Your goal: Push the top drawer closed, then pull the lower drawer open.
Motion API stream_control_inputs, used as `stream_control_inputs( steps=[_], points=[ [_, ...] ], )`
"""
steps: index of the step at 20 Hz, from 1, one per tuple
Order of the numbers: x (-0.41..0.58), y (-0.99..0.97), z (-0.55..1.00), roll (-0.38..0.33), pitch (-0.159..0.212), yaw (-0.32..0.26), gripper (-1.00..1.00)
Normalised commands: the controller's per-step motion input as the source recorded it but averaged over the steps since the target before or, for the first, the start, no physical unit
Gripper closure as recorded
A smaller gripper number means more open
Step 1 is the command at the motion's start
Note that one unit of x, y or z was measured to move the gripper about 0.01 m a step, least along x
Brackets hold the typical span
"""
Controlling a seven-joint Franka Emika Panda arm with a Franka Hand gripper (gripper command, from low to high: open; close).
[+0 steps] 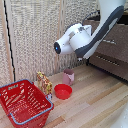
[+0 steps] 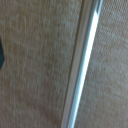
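A white and grey Franka arm (image 1: pixel 85 37) reaches across the upper centre of the exterior view toward a brown wooden cabinet (image 1: pixel 116 50) at the right edge of the frame, its gripper hidden behind the arm's own body, so whether the fingers are spread or closed cannot be told. The cabinet's upper-tier wide brown wooden drawer (image 1: pixel 113 41) sits at upper right with its dark top edge showing, right beside the arm's far end; the bottom-tier wide brown wooden drawer (image 1: pixel 111 63), with its long thin bar handle (image 1: pixel 106 59), lies just below it at mid right, under the arm. The wrist view is filled by a blurred brown wood-grain surface crossed by a long thin metallic bar handle (image 2: pixel 82 62) running slantwise through the frame; which drawer it belongs to cannot be told. The cabinet stands on a light wooden plank floor (image 1: pixel 95 105) before a pale woven-panel wall (image 1: pixel 35 40). On the floor at lower left sits a red plastic shopping basket (image 1: pixel 24 102), with a small yellow and brown toy giraffe (image 1: pixel 44 83), a red round bowl (image 1: pixel 63 91) and a pink cup (image 1: pixel 68 76) near the lower centre.
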Motion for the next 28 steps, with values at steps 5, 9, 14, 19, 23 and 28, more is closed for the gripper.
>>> stream_control_inputs(
  steps=[5,9,14,19,23,28],
  points=[
    [-0.125,-0.22,0.02,-0.083,-0.012,0.165,1.00],
    [-0.119,-0.08,0.00,-0.088,0.000,0.034,1.00],
    [-0.260,-0.24,0.09,-0.007,-0.013,0.037,1.00],
    [-0.066,-0.44,0.34,0.000,-0.082,0.005,1.00],
    [0.000,-0.67,0.44,0.000,-0.084,0.007,1.00],
    [0.000,-0.71,0.37,-0.017,-0.055,0.045,1.00]
  ],
)
